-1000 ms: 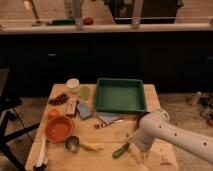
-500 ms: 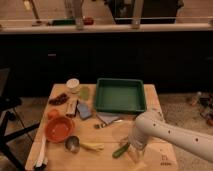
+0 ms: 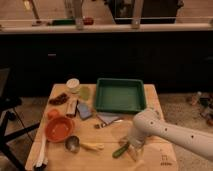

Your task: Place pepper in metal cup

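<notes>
The green pepper [image 3: 120, 150] lies on the wooden table [image 3: 152, 102] near its front edge, part of it covered by my arm. The small metal cup [image 3: 72, 144] stands to its left, just in front of the orange bowl [image 3: 59, 128]. My gripper [image 3: 131, 148] hangs from the white arm [image 3: 170, 134] that comes in from the right, and it sits right over the pepper's right end.
A green tray [image 3: 120, 95] fills the table's back centre. A small yellow item [image 3: 93, 146] lies between cup and pepper. A white cup [image 3: 73, 85], a dark snack [image 3: 59, 99], a blue packet [image 3: 83, 110], a fork [image 3: 106, 123] and a white-handled tool [image 3: 41, 152] lie on the left half.
My arm has swung left and down across the table's front right, bringing the gripper onto the pepper. The pepper, the cup and the other things have not moved.
</notes>
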Controlling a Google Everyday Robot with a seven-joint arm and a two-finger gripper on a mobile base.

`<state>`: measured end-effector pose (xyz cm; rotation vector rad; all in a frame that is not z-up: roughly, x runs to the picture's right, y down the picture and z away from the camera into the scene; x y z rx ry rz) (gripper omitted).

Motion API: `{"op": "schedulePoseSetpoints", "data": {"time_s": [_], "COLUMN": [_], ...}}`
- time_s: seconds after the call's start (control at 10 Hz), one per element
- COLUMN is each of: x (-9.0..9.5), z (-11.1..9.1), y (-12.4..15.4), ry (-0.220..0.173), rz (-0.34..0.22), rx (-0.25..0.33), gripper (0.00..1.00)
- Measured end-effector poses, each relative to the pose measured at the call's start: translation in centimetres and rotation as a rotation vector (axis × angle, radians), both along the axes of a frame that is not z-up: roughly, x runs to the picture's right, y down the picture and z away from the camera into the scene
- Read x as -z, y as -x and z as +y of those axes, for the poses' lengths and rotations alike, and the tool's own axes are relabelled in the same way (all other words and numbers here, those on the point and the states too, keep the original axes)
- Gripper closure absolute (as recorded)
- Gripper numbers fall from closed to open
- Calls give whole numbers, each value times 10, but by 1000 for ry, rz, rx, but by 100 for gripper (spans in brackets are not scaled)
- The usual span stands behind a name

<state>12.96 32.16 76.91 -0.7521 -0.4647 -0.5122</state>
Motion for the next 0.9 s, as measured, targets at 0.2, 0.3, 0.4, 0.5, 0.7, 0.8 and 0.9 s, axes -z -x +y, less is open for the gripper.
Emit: {"op": "schedulePoseSetpoints", "data": {"time_s": [0.2, 0.3, 0.4, 0.5, 0.7, 0.8, 0.9], "x": [-2, -2, -2, -2, -2, -2, -1], "z": [0, 0, 1, 1, 2, 2, 3], "y": [-1, -1, -1, -1, 0, -1, -2], "ry": [3, 3, 5, 8, 10, 11, 13], "rz": [3, 3, 4, 9, 14, 15, 20], "rx": [-2, -4, -3, -1, 6, 7, 7], "gripper": [48, 59, 68, 79, 97, 100, 100]}}
